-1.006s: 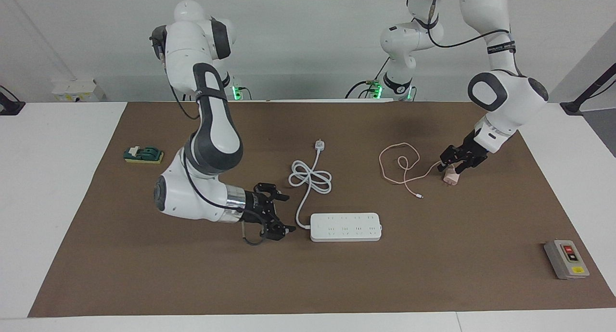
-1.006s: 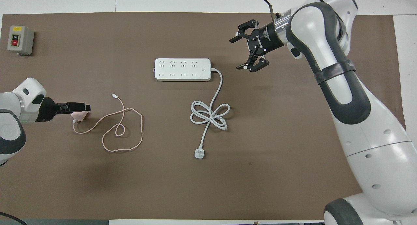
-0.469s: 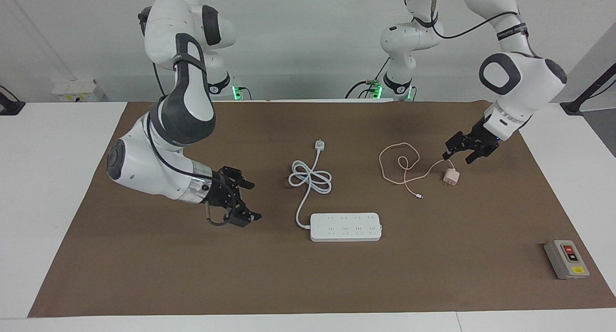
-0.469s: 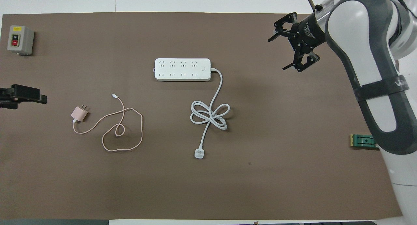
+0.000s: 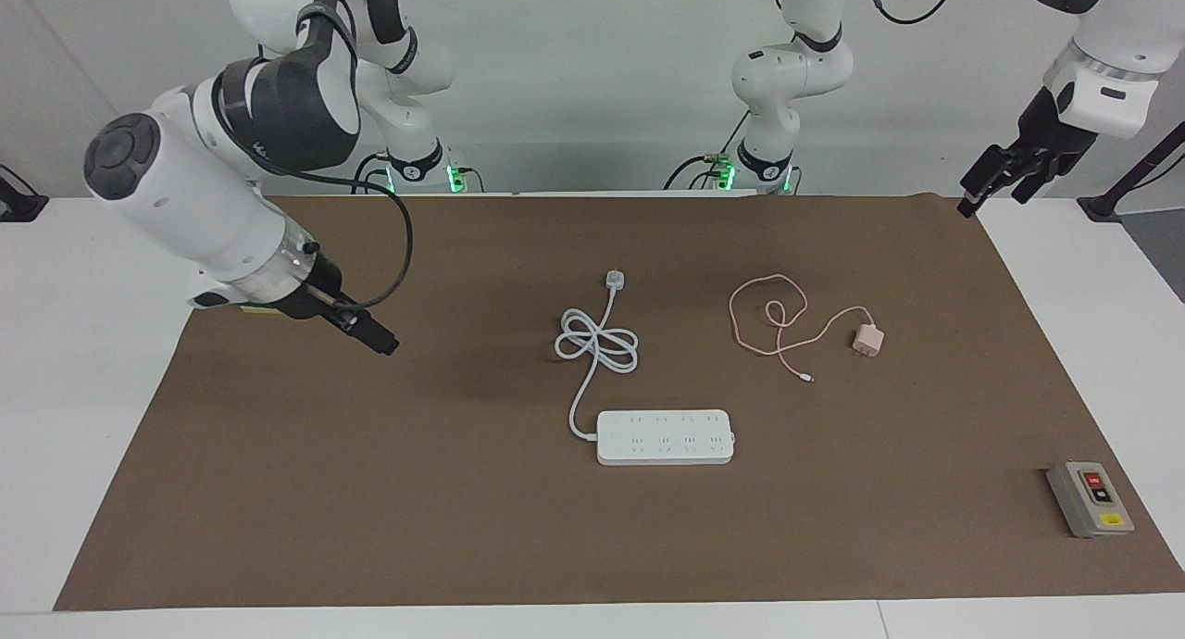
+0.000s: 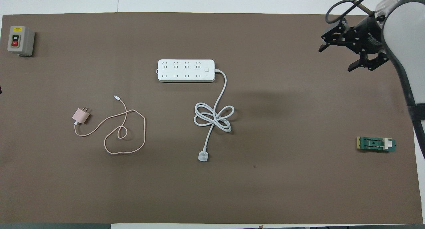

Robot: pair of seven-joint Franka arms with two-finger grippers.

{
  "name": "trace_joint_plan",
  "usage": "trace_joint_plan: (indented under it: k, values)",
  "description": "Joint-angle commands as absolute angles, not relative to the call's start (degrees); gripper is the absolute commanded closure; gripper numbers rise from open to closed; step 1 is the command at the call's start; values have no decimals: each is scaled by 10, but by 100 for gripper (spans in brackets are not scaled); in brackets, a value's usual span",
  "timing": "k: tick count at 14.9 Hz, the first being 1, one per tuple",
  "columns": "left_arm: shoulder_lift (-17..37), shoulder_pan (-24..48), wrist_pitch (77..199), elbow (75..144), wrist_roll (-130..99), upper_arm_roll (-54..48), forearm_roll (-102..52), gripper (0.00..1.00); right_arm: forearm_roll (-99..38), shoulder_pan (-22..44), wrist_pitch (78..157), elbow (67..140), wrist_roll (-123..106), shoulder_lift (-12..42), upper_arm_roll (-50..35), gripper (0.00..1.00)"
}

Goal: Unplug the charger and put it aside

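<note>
The charger is a small pink cube lying on the brown mat, unplugged, toward the left arm's end; it also shows in the overhead view. Its thin pink cable lies in loops beside it. The white power strip lies mid-mat, farther from the robots, with nothing plugged in. My left gripper is open and empty, raised over the mat's edge at the left arm's end, well apart from the charger. My right gripper is open and empty, raised over the mat toward the right arm's end.
The strip's thick white cord lies coiled nearer the robots, ending in a plug. A grey switch box stands at the mat's corner at the left arm's end. A green block lies at the right arm's end.
The left gripper let go of the charger, then rose and drew back to the mat's edge. The right gripper pulled away from the power strip toward its own end. The charger stayed put.
</note>
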State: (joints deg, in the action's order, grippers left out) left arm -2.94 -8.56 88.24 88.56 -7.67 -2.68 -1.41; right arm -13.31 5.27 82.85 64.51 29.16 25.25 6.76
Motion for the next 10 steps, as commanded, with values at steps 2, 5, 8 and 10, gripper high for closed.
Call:
trace_joint_plan:
  k: [2, 5, 8, 10]
  values:
    - [-12, -77, 854, 854, -92, -33, 1, 0, -77, 39, 824, 669, 110, 209, 64, 0]
    - [-3, -46, 846, 859, -72, -28, 2, 0, -44, 43, 821, 669, 26, 184, 64, 0]
    - [-13, -33, 845, 875, -40, -29, -1, 0, -31, 46, 821, 693, -34, 142, 64, 0]
    - [-11, -28, 850, 880, -39, -33, -1, 0, -23, 41, 824, 743, -53, 93, 63, 0]
